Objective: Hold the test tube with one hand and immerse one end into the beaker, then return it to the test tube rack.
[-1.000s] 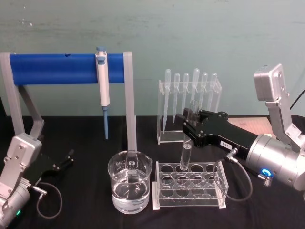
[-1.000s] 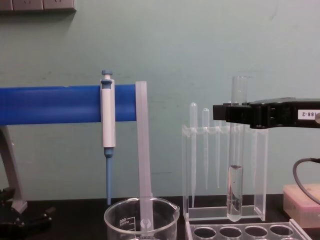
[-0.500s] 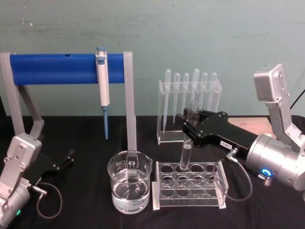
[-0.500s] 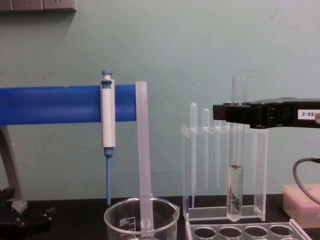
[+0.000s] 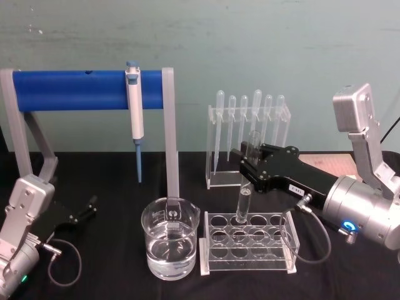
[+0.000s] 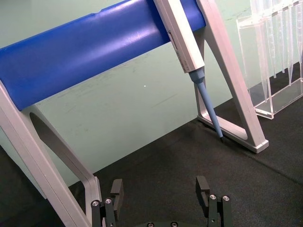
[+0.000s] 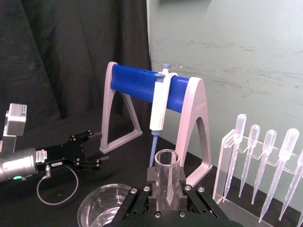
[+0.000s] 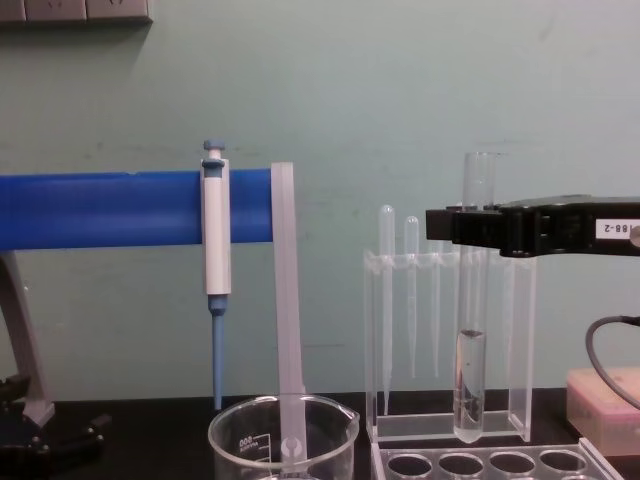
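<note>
My right gripper (image 5: 249, 164) is shut on the test tube (image 5: 245, 187) just below its open rim and holds it upright. The tube's (image 8: 469, 385) round bottom, with a little liquid in it, hangs just above a back-row hole of the clear tube rack (image 5: 247, 245). In the right wrist view the tube (image 7: 166, 177) stands between the black fingers. The beaker (image 5: 170, 242), partly filled with clear liquid, stands left of the rack; its rim shows in the chest view (image 8: 282, 432) and right wrist view (image 7: 100, 210). My left gripper (image 5: 84, 209) rests open on the black table at the far left (image 6: 161, 189).
A blue bar stand (image 5: 87, 89) with grey legs holds a white pipettor (image 5: 134, 112) with a blue tip behind the beaker. A clear rack of plastic pipettes (image 5: 250, 134) stands behind the tube rack. A pink box (image 8: 605, 395) sits at the right.
</note>
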Available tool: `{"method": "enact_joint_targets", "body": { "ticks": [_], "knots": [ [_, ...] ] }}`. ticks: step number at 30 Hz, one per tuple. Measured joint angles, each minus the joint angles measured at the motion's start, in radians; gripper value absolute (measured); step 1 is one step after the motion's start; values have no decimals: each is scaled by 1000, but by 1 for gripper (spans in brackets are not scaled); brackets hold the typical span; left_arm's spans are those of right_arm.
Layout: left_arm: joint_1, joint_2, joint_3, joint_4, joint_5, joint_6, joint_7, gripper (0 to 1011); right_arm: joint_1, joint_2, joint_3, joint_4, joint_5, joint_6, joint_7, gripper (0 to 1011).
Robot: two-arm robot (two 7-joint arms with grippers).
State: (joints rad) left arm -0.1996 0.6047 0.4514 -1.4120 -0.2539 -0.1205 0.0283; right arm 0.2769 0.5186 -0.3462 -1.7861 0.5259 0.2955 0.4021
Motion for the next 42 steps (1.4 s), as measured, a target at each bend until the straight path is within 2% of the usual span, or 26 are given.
{"method": "enact_joint_targets", "body": {
  "ticks": [26, 35, 42],
  "knots": [
    [0, 0, 0, 0, 0, 0, 0, 1000, 1, 1, -1, 0, 0, 0, 0, 224],
    [0, 0, 0, 0, 0, 0, 0, 1000, 54, 30, -41, -25, -8, 17, 1, 224],
    [0, 0, 0, 0, 0, 0, 0, 1000, 125, 5, -90, -2, 6, 21, 33, 224]
  ]
}}
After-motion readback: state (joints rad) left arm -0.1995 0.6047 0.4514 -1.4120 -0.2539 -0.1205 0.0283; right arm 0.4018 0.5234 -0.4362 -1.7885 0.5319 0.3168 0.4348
